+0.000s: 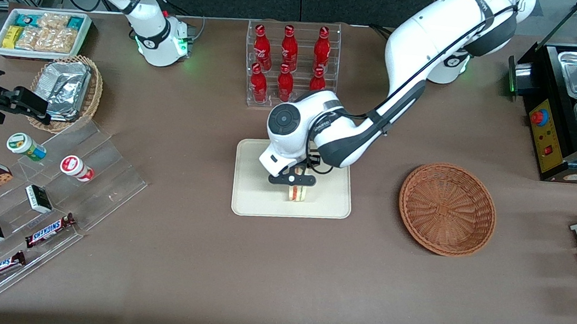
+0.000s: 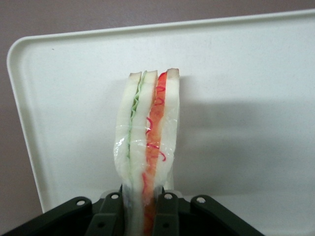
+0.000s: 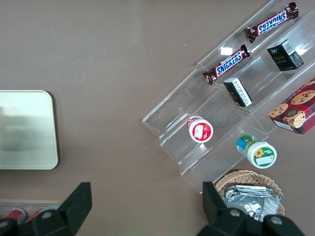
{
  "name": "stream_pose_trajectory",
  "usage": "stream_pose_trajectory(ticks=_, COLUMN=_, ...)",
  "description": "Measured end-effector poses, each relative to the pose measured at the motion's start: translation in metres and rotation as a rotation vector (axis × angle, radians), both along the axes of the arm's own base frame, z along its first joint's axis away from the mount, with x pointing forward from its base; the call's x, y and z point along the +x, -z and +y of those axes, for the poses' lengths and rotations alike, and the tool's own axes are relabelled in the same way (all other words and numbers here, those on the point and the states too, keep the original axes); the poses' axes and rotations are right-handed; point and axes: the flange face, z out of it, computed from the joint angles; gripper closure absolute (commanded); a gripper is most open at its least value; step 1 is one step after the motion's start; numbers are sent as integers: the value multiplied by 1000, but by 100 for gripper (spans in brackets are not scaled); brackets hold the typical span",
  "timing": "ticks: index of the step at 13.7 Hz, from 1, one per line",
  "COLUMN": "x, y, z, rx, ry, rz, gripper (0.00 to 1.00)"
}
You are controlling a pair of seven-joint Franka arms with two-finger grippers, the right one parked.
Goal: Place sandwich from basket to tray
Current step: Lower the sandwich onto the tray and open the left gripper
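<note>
fingers (image 2: 110,216) sit nearest the wrist camera, two dark pads closed in on the sandwich (image 2: 147,147) with a narrow gap between them that the bread fills. they pinch it across the slices, one pad on each outer face of white bread, so the green and red filling edge points away from the wrist and the wedge stands on edge rather than lying flat; i judge that hold was picked so the layers stay pressed together while carried. the plastic wrap bulges a little just past the pads.

around the sandwich lies the cream tray (image 2: 59,98), its rounded rim curving past. in the front view the gripper (image 1: 293,182) hangs low over the tray (image 1: 253,201), lower middle of the frame, and the sandwich (image 1: 296,193) sits under it, at or just above the tray floor; i cannot tell whether it touches. the round brown basket (image 1: 447,209), right of centre, holds nothing and stands well apart on the bench (image 1: 256,275). the carry looks done, and letting go is what remains.
</note>
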Motion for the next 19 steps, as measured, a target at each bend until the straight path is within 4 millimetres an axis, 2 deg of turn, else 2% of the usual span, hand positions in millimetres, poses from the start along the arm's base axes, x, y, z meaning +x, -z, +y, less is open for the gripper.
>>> stream_pose_trajectory(ticks=6, x=1, y=13, z=-1, rx=4, ry=11, rz=13, gripper=100)
stream_pose_trajectory(ticks=13, x=3, y=18, z=1, rx=12, ry=-20, rz=15, gripper=100)
stream_pose_trajectory(ticks=14, x=3, y=19, z=1, rx=13, ry=-21, rz=16, gripper=73)
stream_pose_trajectory(ticks=15, x=3, y=20, z=2, rx=13, ry=-22, rz=16, gripper=24)
stream_pose_trajectory(ticks=16, x=3, y=20, z=2, rx=13, ry=-22, rz=16, gripper=0)
stream_pose_trajectory(ticks=19, x=4, y=20, z=2, rx=13, ry=-23, rz=16, gripper=0)
